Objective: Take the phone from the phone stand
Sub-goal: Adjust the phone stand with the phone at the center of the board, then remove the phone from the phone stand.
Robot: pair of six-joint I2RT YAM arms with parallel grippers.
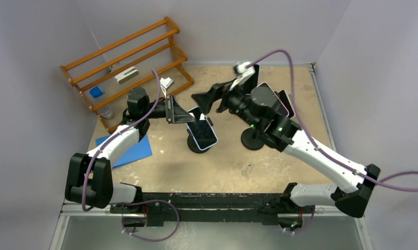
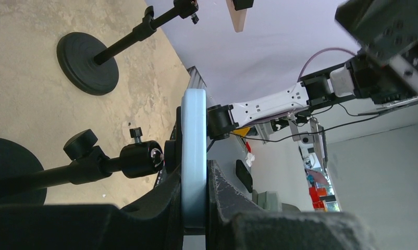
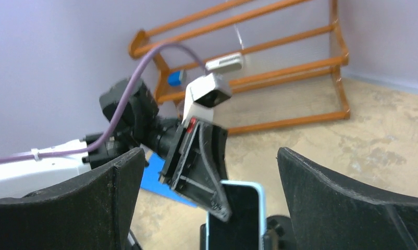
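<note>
The left tool (image 2: 194, 208) clamps the phone (image 2: 194, 130); right tool (image 3: 209, 156) gapes wide.

An orange rack (image 1: 128, 62) stands back-left — a blue sheet (image 1: 136, 148), perhaps paper, lies before it.

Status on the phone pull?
Left gripper: jaws shut on phone edges. Right gripper: jaws open, empty, close by. Phone not yet off phone stand. Nothing seen blocking.

- phone (image 1: 203, 133): i see a glossy dark screen and a smooth pale blue case.
- phone stand (image 1: 195, 149): matt black, with a shiny ball joint.
- left gripper (image 2: 194, 179): matt black plastic, scuffed.
- table (image 1: 233, 161): rough, mottled beige.
- rack (image 1: 128, 57): varnished orange wood.
</note>
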